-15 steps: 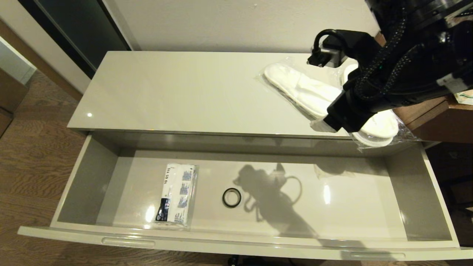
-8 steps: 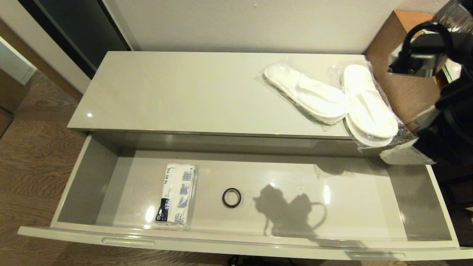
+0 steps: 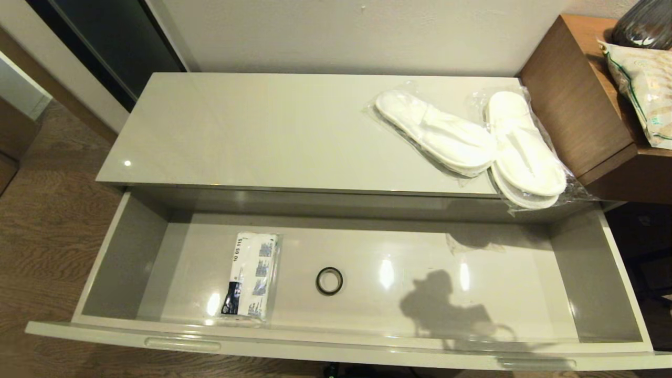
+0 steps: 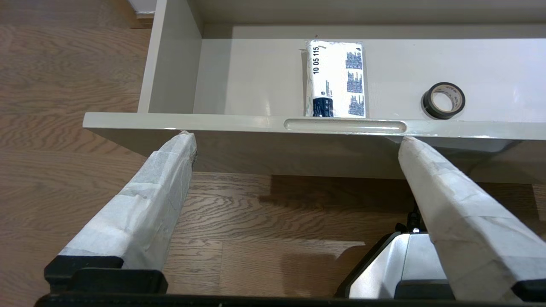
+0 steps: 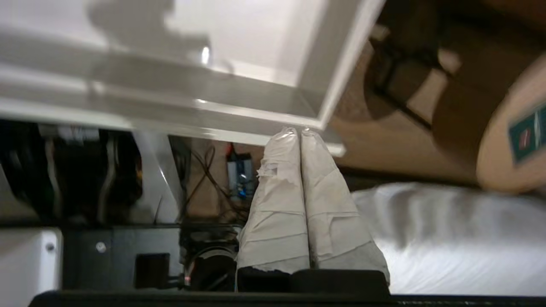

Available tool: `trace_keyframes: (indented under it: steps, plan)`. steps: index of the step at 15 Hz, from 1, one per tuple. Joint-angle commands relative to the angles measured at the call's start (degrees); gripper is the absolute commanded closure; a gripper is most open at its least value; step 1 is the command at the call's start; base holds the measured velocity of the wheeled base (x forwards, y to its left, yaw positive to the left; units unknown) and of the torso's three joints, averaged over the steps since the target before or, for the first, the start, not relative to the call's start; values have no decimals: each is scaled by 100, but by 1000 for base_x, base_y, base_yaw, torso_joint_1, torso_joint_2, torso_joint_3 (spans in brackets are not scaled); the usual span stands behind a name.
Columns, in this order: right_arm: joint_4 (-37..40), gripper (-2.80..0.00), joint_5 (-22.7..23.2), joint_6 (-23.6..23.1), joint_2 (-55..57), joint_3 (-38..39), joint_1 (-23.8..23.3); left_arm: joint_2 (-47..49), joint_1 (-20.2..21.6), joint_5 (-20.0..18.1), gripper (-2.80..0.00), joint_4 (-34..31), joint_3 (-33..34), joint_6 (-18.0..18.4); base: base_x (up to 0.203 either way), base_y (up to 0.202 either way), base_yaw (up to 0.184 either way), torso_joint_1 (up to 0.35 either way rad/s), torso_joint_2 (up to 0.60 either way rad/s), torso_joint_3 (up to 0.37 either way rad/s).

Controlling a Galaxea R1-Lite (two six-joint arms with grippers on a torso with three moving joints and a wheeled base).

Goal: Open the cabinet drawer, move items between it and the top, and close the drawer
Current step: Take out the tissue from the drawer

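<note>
Packet (image 3: 249, 276) lies front-to-back in drawer (image 3: 336, 344); right gripper (image 5: 300, 134) closed empty, left gripper (image 4: 294, 140) wide.

Cream cabinet top (image 3: 252, 131), two bagged slipper pairs (image 3: 436, 134) (image 3: 525, 149) at its right end

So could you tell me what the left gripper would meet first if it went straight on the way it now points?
Probably the inside of the cabinet drawer: the left gripper, fingers open, points over the front panel's rim. How far away that is remains unclear.
</note>
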State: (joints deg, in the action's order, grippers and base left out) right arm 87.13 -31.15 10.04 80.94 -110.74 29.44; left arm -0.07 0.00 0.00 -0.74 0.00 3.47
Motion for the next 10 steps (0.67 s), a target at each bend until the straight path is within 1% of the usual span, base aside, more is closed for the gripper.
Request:
trace_keyframes:
  steps: [1, 2, 4, 5, 6, 8, 9, 10]
  plan:
    - [50, 0, 43, 155, -782, 120, -660, 7, 0, 0, -280, -5, 0, -4, 0, 0, 0, 0, 0, 0]
    - [52, 0, 164, 368, -1036, 366, -849, 7, 0, 0, -280, -5, 0, -4, 0, 0, 0, 0, 0, 0]
    - [53, 0, 416, 696, -1342, 918, -922, 7, 0, 0, -280, -5, 0, 5, 0, 0, 0, 0, 0, 0]
    - [53, 0, 697, 893, -1453, 1233, -932, 7, 0, 0, -280, -5, 0, 5, 0, 0, 0, 0, 0, 0]
    - [54, 0, 1131, 1168, -1545, 1500, -937, 7, 0, 0, -280, -5, 0, 5, 0, 0, 0, 0, 0, 0]
    - [54, 0, 1789, 1872, -1734, 2246, -913, 7, 0, 0, -280, -5, 0, -4, 0, 0, 0, 0, 0, 0]
    - [-15, 0, 1991, 2127, -1951, 2703, -886, 7, 0, 0, -280, -1, 0, 5, 0, 0, 0, 0, 0, 0]
    - [-271, 0, 2107, 2211, -2295, 3149, -859, 7, 0, 0, -280, -5, 0, -2, 0, 0, 0, 0, 0, 0]
